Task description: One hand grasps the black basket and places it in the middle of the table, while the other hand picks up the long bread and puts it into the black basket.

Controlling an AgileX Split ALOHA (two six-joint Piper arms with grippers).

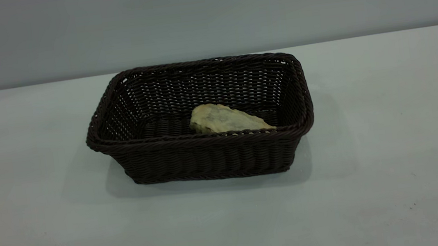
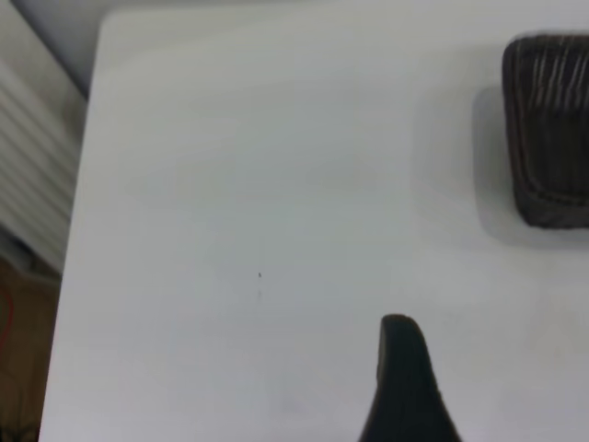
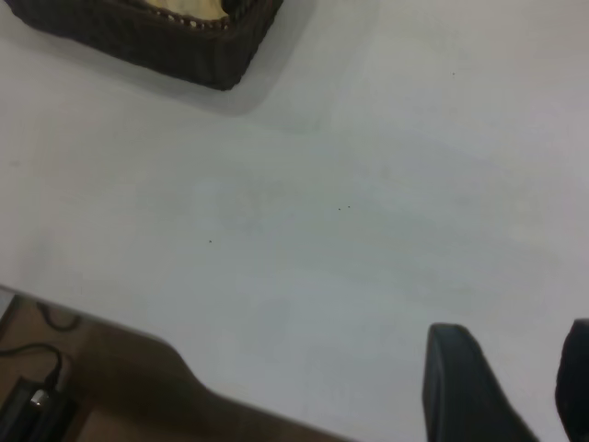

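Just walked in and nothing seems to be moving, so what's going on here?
Nothing is being handled right now. The long bread lies inside the black basket, pale underside up, and the basket sits around the middle of the table. Both arms are pulled back: the left hand hangs over bare table off to the basket's side, and the right hand, fingers apart, is near the table's edge, holding nothing.
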